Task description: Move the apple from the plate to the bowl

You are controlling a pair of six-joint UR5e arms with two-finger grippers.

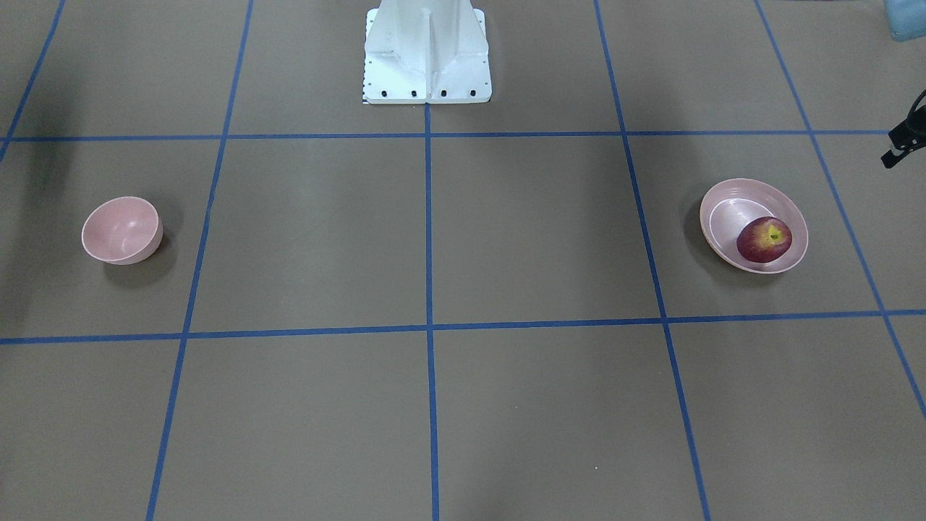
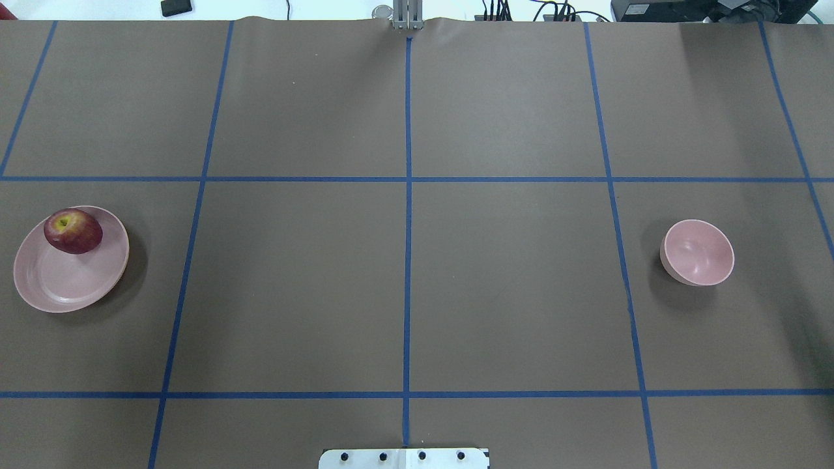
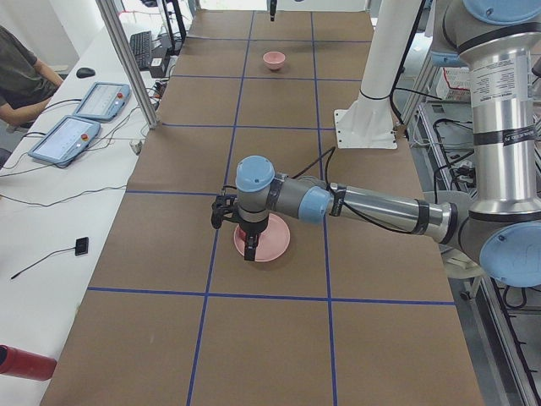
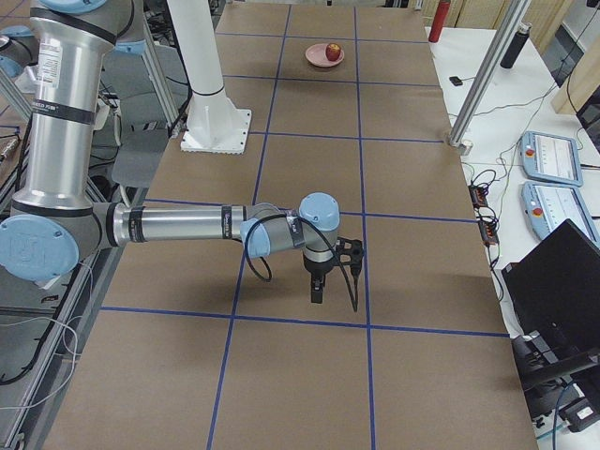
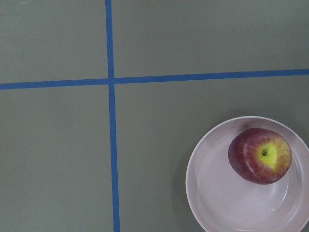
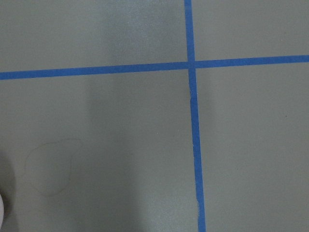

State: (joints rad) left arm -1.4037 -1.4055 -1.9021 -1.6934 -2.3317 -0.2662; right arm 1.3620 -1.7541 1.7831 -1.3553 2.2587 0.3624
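The dark-red apple [image 2: 73, 230] lies in the pale-pink plate [image 2: 65, 286] at the table's left end, against its far rim. It also shows in the front view [image 1: 764, 239] and the left wrist view [image 5: 259, 155], stem hollow up. The small pink bowl [image 2: 697, 253] stands empty at the right end. My left gripper [image 3: 250, 252] hangs high over the plate [image 3: 272, 241], pointing down. My right gripper [image 4: 318, 292] hangs over the right end and hides the bowl in the right view. I cannot tell whether either is open or shut. No fingers show in either wrist view.
The brown table has a blue tape grid [image 2: 408, 179]. The white robot base [image 1: 427, 51] stands at the middle of the near edge. A person [image 3: 21, 80] and control tablets [image 3: 63, 139] are beside the table's far side.
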